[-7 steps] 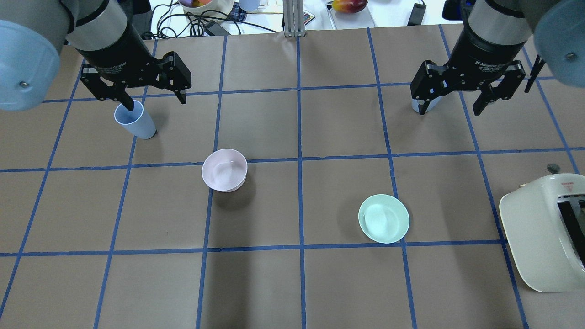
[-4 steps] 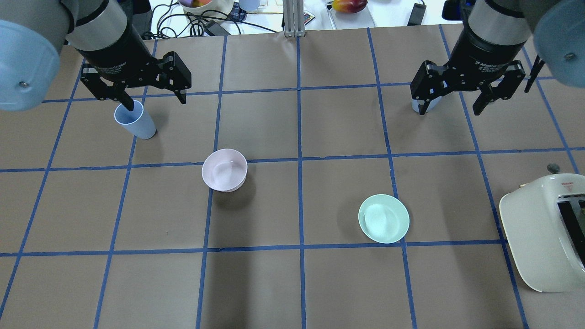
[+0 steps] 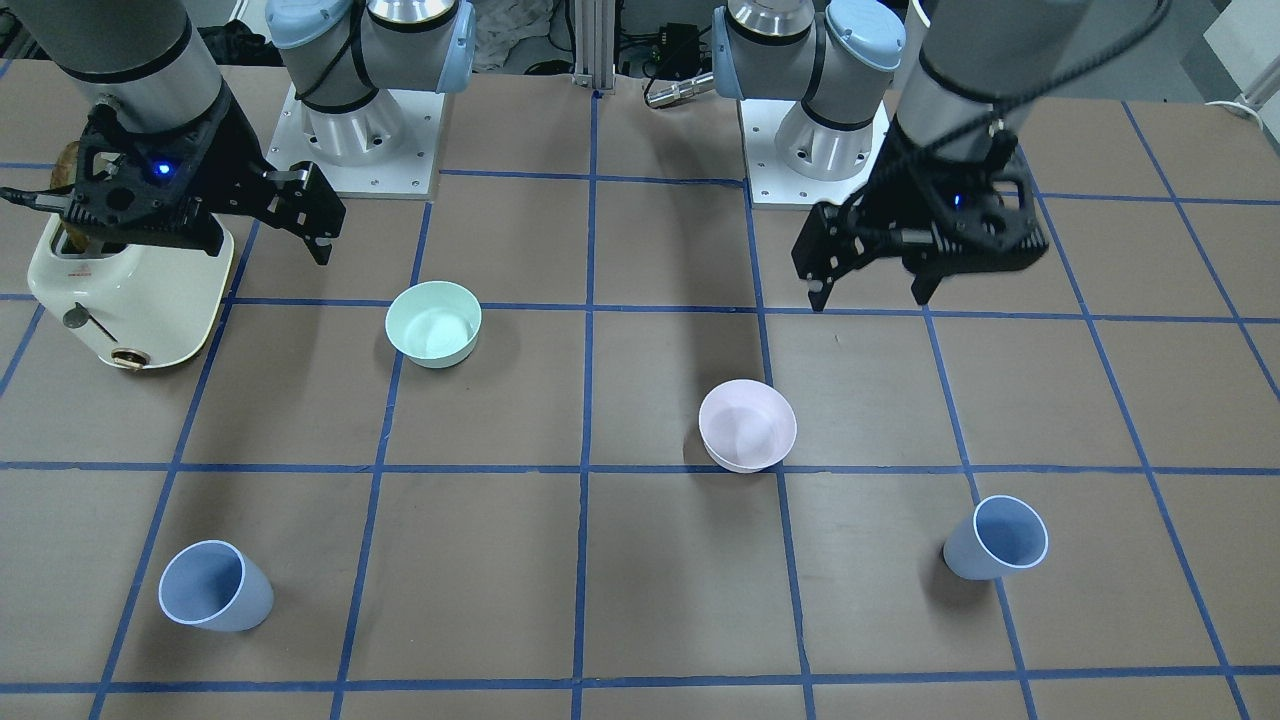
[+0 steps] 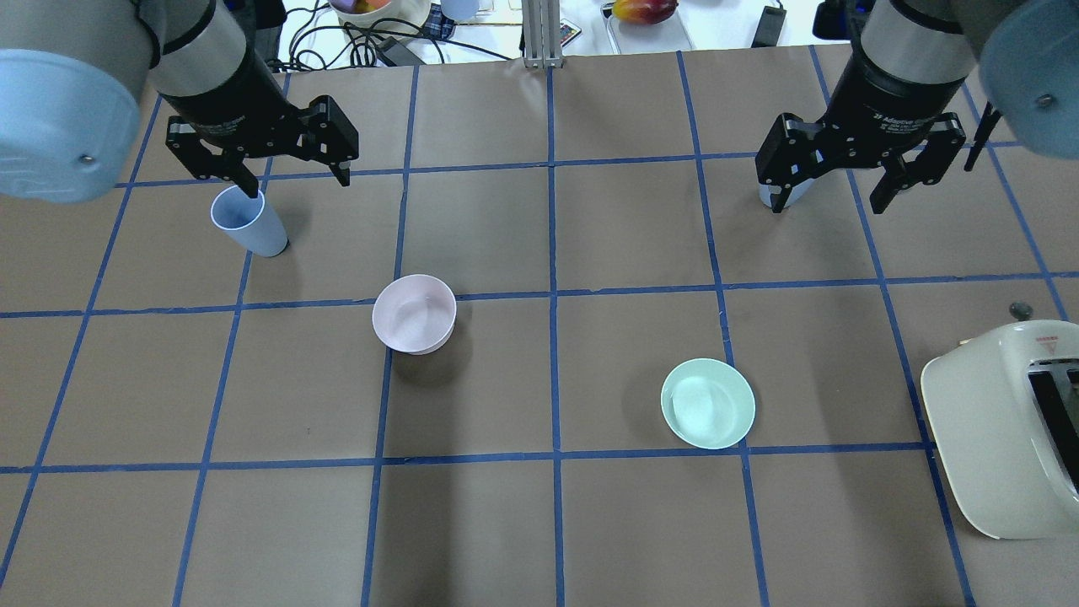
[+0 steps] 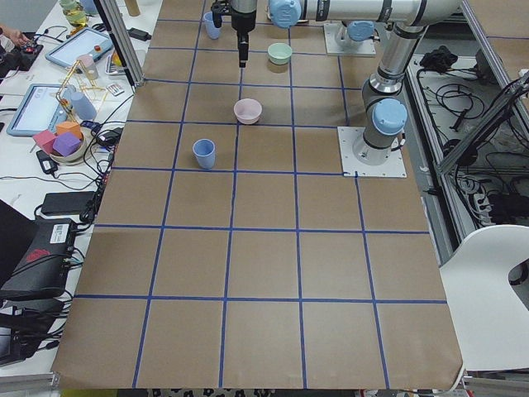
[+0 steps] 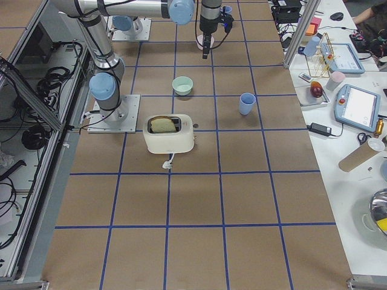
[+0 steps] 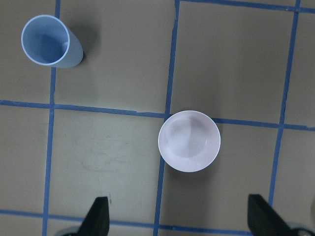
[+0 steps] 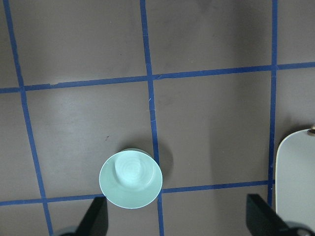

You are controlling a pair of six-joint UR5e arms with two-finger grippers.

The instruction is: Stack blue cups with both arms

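- Fingers of the left gripper [image 4: 297,181] are spread wide apart with nothing held between them; the gripper is raised above the table [image 4: 632,228].
- The right gripper [image 4: 828,202] is likewise parted and empty, and is held above the table's other end.
- The left-side blue cup [image 4: 249,221] is stood upright, mouth up, on the table, clear of the left gripper.
- The right-side blue cup [image 3: 212,585] is stood upright on the right arm's side, well apart from the first; neither cup is nested in the other.
- A pink bowl [image 4: 414,314] and a mint-green bowl [image 4: 707,403] are set between the cups, nearer the robot.
- A cream toaster [image 4: 1003,430] is placed at the table's right end.
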